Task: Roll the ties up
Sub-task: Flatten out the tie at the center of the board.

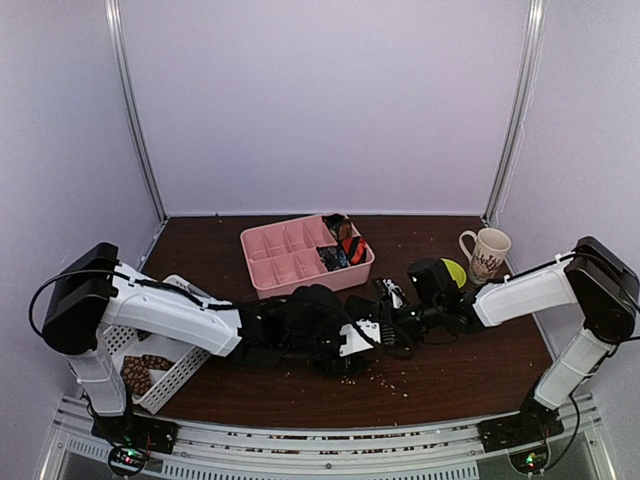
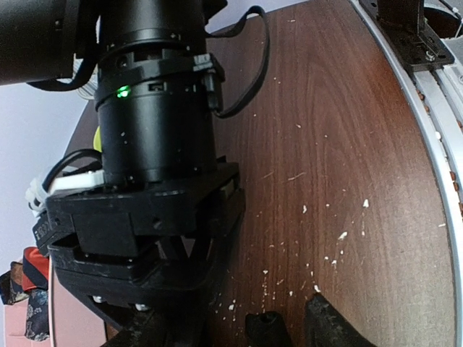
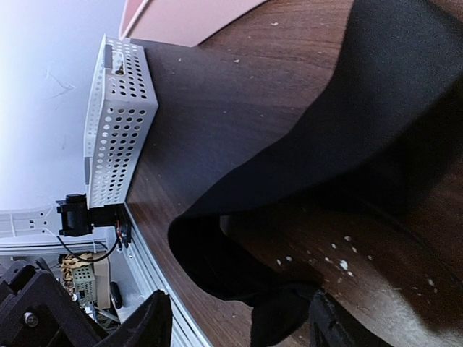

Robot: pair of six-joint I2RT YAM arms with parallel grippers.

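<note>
Work centres on the black tie point(image 1: 308, 306), which lies in a dark heap at the middle of the worktop point(image 1: 470, 370), somewhat nearer the near edge, with both arms reaching in over it from either side. In the right wrist view its broad band runs down to a turned-over fold close to the camera. That fold sits between the right jaws, whose fingers point(image 3: 153, 322) stand wide apart and released, so the cloth is straddled and not pinched. The left jaws are also wide apart: their fingertips point(image 2: 269, 329) show a dark piece of the black tie between them.

I judge the step in hand to be the start of the roll, taking hold of the tie's end. The fold suggests a first turn may be forming, though how tight it is cannot be told.

Next, the right jaws would need to clench on the fold and turn it over along the band. The left jaws should press the loose length flat so that it does not drag.

Finished coils point(image 1: 345, 243) sit in the pink tray point(image 1: 268, 262) toward the far edge. Brown patterned ties point(image 1: 143, 370) wait in the white basket point(image 1: 188, 372) at the near left corner.
</note>
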